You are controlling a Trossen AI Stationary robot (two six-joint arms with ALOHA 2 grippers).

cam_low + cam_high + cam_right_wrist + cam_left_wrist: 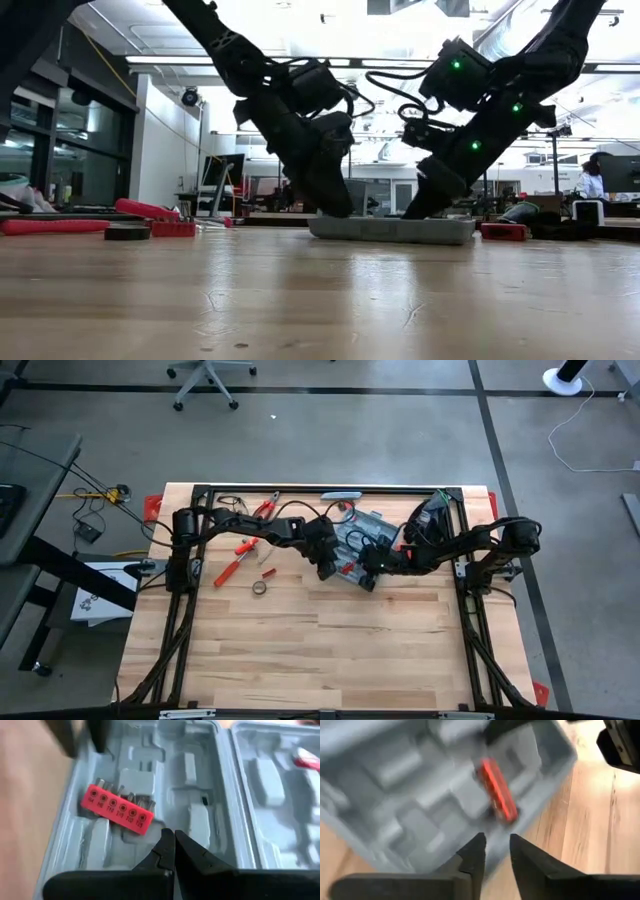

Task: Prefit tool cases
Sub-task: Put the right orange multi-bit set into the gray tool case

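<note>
The grey-blue tool case (375, 525) lies open and flat on the table at the far middle, its moulded inside up (200, 795). A red bit holder (117, 809) lies askew across its moulded inside, seen also in the left wrist view as a red bit holder (497, 790). My left gripper (495, 852) hovers open over the case's edge, slanting down, with nothing between its fingers (328, 570). My right gripper (174, 840) is shut and points down into the case beside the bit holder (368, 575). My right gripper's shut fingertips (167, 845) stand slanting down over the case's moulded inside (192, 822), near the red bit holder. Whether they touch the case I cannot tell.
Red-handled tools (240, 548) (228, 570), red pliers (265, 508) and a tape roll (260, 588) lie left of the case. A black frame (330, 488) runs along the far edge. In the low view both arms come down at the case's two ends (390, 230).
</note>
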